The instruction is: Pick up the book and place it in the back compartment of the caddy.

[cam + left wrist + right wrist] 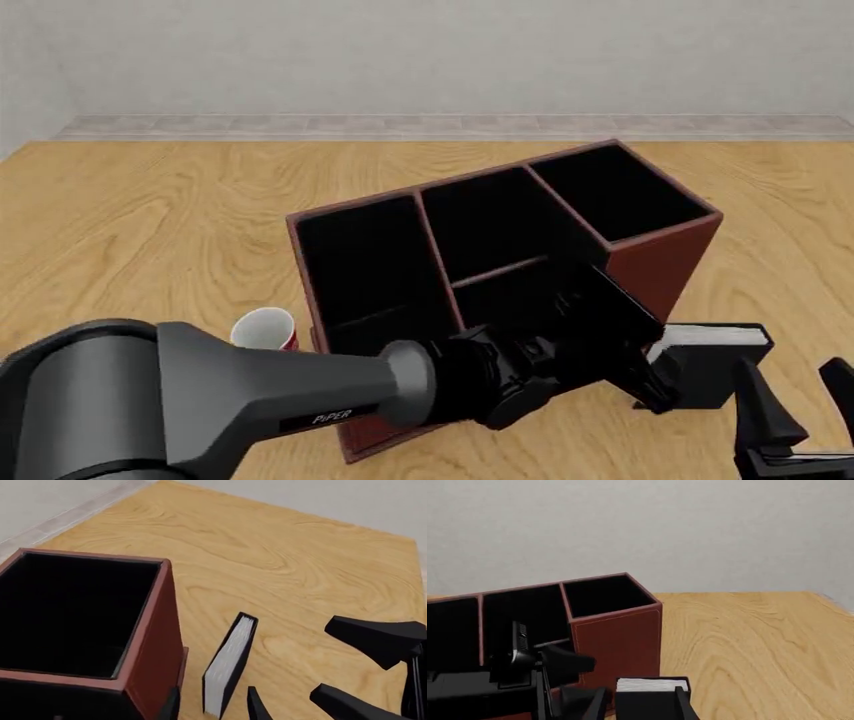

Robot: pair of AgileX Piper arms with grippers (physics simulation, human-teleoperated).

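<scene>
Book (711,352) upright on tabletop (160,230), at caddy (501,300)'s 4 o'clock corner, thin width between left gripper fingers, spread and not yet clamped. Right gripper beside it at 4 o'clock, fingers apart too. Left arm better placed.

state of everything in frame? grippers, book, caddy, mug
left gripper: open, fingers either side of the book, not clamped
right gripper: open, holding nothing, close by the book
book: standing on edge on the table, outside the caddy
caddy: upright, open top, book not in it
mug: on the table beside the caddy, partly hidden by the left arm
</scene>
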